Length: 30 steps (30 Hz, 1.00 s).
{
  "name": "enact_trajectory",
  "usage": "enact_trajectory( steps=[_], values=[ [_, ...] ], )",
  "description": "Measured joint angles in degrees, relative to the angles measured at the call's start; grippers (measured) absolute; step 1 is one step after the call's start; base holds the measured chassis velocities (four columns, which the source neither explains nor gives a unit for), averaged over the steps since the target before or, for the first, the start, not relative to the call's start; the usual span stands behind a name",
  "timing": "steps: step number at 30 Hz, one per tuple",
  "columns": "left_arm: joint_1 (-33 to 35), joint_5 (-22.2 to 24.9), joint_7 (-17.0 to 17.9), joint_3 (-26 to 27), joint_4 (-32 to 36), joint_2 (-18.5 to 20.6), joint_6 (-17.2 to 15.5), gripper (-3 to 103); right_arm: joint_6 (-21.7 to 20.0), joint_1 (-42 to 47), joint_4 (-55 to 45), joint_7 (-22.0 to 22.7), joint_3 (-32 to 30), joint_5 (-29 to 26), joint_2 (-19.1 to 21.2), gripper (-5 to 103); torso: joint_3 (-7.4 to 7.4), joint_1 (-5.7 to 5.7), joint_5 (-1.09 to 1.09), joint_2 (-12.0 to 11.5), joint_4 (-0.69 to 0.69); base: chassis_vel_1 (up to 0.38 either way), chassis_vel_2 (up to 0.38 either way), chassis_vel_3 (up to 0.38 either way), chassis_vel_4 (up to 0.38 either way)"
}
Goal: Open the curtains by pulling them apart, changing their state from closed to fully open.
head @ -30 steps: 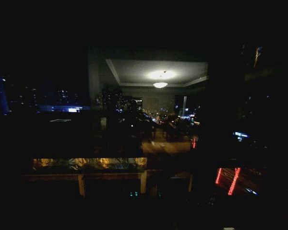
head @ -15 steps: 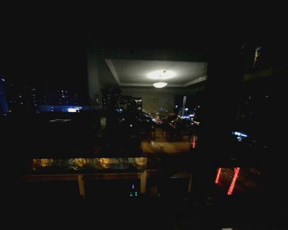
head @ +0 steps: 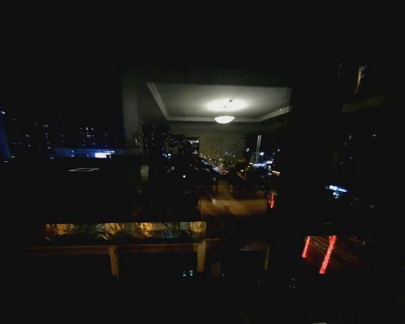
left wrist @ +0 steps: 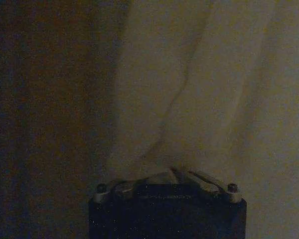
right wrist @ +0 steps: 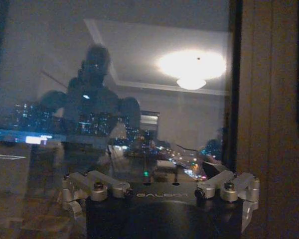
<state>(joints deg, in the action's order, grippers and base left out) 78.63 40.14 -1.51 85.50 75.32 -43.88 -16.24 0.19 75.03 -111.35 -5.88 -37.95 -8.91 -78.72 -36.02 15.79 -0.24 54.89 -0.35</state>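
Observation:
A cream sheer curtain [left wrist: 204, 89] hangs in soft vertical folds in the left wrist view. My left gripper [left wrist: 175, 175] is shut on a bunched fold of it, and the fabric rises straight out of the pinched fingers. A darker brownish area [left wrist: 45, 109] lies beside the panel. My right gripper [right wrist: 159, 185] stands open in front of bare window glass [right wrist: 114, 74], with nothing between its spread fingers. The head view faces the same dark glass [head: 209, 169], uncovered across the middle.
The glass mirrors the room's ceiling lamp [head: 224, 119] and the robot's own outline [right wrist: 92, 99], with city lights outside. A dark window frame [right wrist: 234, 84] and a brownish vertical surface [right wrist: 274, 109] stand beside my right gripper. A lit ledge [head: 121, 231] runs low in the head view.
The head view has shifted very slightly to the side. Nothing else has visibly changed.

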Motion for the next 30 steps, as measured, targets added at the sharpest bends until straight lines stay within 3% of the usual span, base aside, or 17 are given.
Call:
enact_trajectory(
  steps=[2,4,8,10,12,14,15,18,20,21,25,27,30],
  values=[
    [0.2,0.0,-0.2,-0.2,1.7,-0.8,-0.4,5,0.0,0.0,-0.1,0.0,0.1,0.0,0.0,100,0.00,0.00,0.01,0.0,-0.03,0.000,0.000,0.000,0.000],
    [0.7,-0.3,-0.5,-1.5,11.0,-5.3,-2.5,21,0.0,0.1,-0.4,-0.1,0.4,0.1,0.0,100,0.00,0.00,0.00,0.0,-0.08,0.000,0.000,0.000,0.000],
    [1.4,-0.8,-0.6,-3.0,18.5,-9.5,-4.3,26,0.0,0.4,-0.6,-0.2,0.6,0.2,0.0,100,-0.01,0.01,0.04,0.0,-0.06,0.000,0.000,0.000,0.000],
    [2.5,-1.7,-0.1,-5.5,27.1,-14.9,-5.7,43,0.1,0.8,-0.9,-0.6,0.7,0.3,0.0,100,0.00,0.00,0.01,0.0,-0.04,0.000,0.000,0.000,0.000],
    [3.0,-1.8,0.6,-6.6,30.2,-16.8,-5.9,43,0.1,1.0,-1.0,-0.7,0.7,0.3,0.0,100,0.00,0.00,0.01,0.0,-0.04,0.000,0.000,0.000,0.000],
    [4.5,-1.9,2.3,-9.4,37.6,-20.6,-7.0,54,0.2,1.3,-1.1,-0.8,0.7,0.4,0.0,100,0.00,0.00,0.02,0.0,-0.06,0.000,0.000,0.000,0.000],
    [4.5,-1.9,2.3,-9.4,37.6,-20.6,-7.0,54,0.2,1.3,-1.1,-0.8,0.7,0.4,0.0,100,0.00,0.00,0.02,0.0,-0.06,0.000,0.000,0.000,0.000],
    [5.7,-2.2,3.8,-12.4,43.6,-23.3,-8.3,70,0.3,1.6,-1.4,-1.1,1.0,0.8,0.0,100,-0.01,0.01,0.03,0.0,-0.04,0.000,0.000,0.000,0.000],
    [5.9,-2.4,4.1,-13.3,44.8,-23.9,-8.5,70,0.4,1.7,-1.5,-1.1,1.0,1.1,0.0,100,0.00,0.01,0.04,0.0,-0.05,0.000,0.000,0.000,0.000],
    [6.4,-2.8,4.3,-14.9,47.1,-25.1,-9.2,81,0.4,1.9,-1.6,-1.2,1.2,1.5,0.0,100,-0.01,0.01,0.02,0.0,-0.06,0.000,0.000,0.000,0.000],
    [8.0,-4.4,4.9,-18.7,52.4,-28.1,-10.7,97,0.6,2.2,-2.0,-1.4,1.4,2.1,0.0,100,0.00,0.01,0.01,0.0,-0.04,0.000,0.000,0.000,0.000],
    [8.1,-4.6,5.0,-18.9,52.6,-28.3,-10.7,97,0.6,2.3,-2.0,-1.4,1.4,2.1,0.0,100,0.00,0.01,0.01,0.0,-0.04,0.000,0.000,0.000,0.000],
    [10.6,-8.2,6.7,-23.4,56.7,-32.1,-11.0,100,0.7,3.0,-2.9,-1.7,1.5,2.7,0.0,100,0.00,0.01,0.01,0.0,-0.05,0.000,0.000,0.000,0.000]
  ],
)
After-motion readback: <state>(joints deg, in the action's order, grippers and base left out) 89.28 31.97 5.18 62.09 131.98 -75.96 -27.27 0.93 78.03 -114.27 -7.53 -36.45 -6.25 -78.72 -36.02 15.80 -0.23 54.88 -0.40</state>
